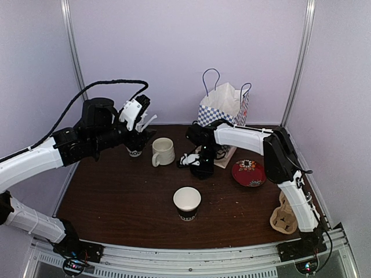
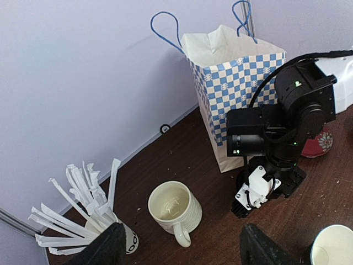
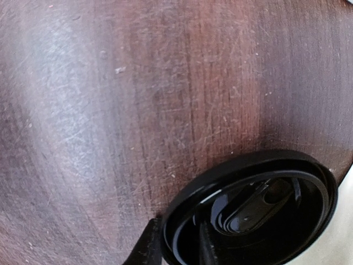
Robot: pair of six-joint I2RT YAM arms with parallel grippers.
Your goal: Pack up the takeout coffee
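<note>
The cup (image 1: 186,202) stands upright at the front middle of the table (image 1: 116,197), its long axis vertical and its open mouth up, with no lid on. The lid (image 3: 248,215) is well apart from it, under the right gripper (image 1: 198,171) near the bag (image 1: 223,107); the fingers (image 3: 146,248) straddle the lid's rim, but I cannot tell whether they pinch it. The left gripper (image 2: 182,240) is spread wide, holding nothing.

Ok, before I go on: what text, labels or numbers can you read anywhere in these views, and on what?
Straw cup: white letters, seemingly "oo"; the rest is hidden, so no whole word is readable.
Open paper cup: white lettering on its black lower part, too small to read.
Checked bag: pattern only, no text.
Black lid: no lettering shows.
</note>
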